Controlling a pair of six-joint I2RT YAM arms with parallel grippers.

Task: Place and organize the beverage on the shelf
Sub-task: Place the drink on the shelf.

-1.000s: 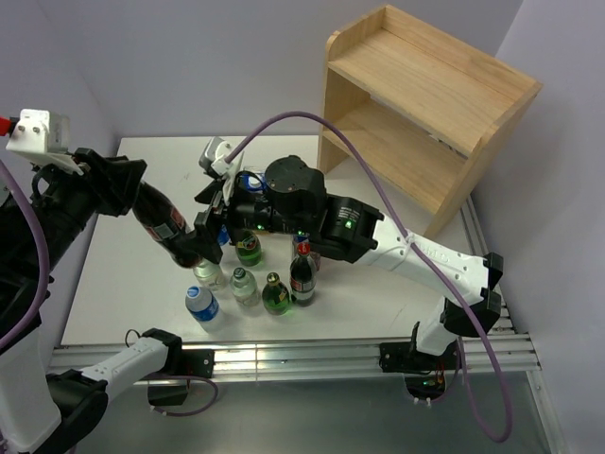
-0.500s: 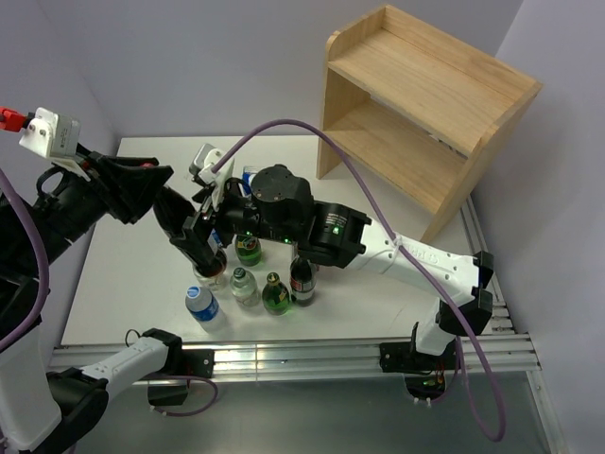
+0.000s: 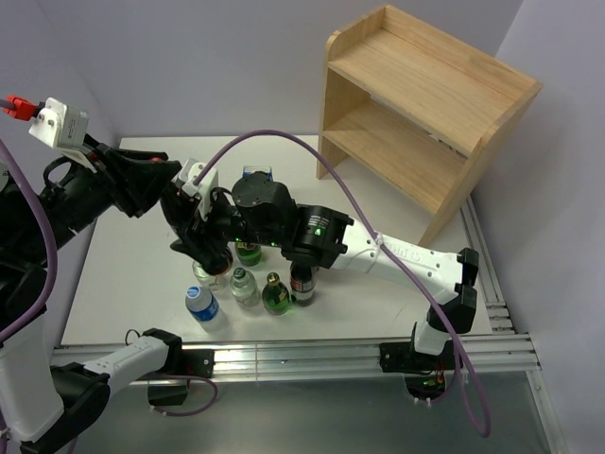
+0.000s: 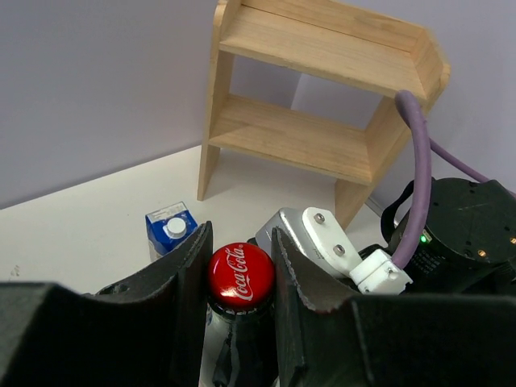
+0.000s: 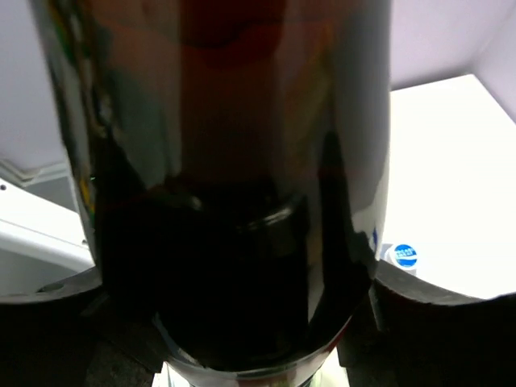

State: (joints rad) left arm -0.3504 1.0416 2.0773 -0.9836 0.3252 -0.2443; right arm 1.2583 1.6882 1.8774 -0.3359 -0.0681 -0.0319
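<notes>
Left gripper point(image 4: 239, 246) is clamped tight on the neck of the cola bottle point(image 4: 241, 274), black fingers point(image 4: 189, 278) hugging either side of that glossy red cap. Right gripper point(image 5: 234, 310) sits lower on the same bottle; its dark pads flank the smooth round body and appear to press it from both sides, though the close view blurs the contact. So both arms are on one bottle!

It hangs over the left part of the group. Its long axis leans, cap up and toward the far left, base down toward the near right, just above a clear bottle.

Under the arms on the white bench point(image 3: 123, 284) the rest stand upright and close together: a blue-capped water bottle point(image 3: 198, 301), a small clear bottle point(image 3: 244, 284), a green glass bottle point(image 3: 276, 295) and a second cola bottle point(image 3: 302, 277) beside it. A blue-topped juice carton point(image 4: 170, 230) stands behind them.

Room to move: the shelf point(image 3: 425, 104), pale grained wood with solid side panels, stands at the bench's far right corner, well apart from the held bottle, with white bench showing between. A metal rail point(image 3: 302, 352) runs along the near edge, and walls close in left, back and right. A purple cable point(image 3: 284, 137) arches over the right arm.
</notes>
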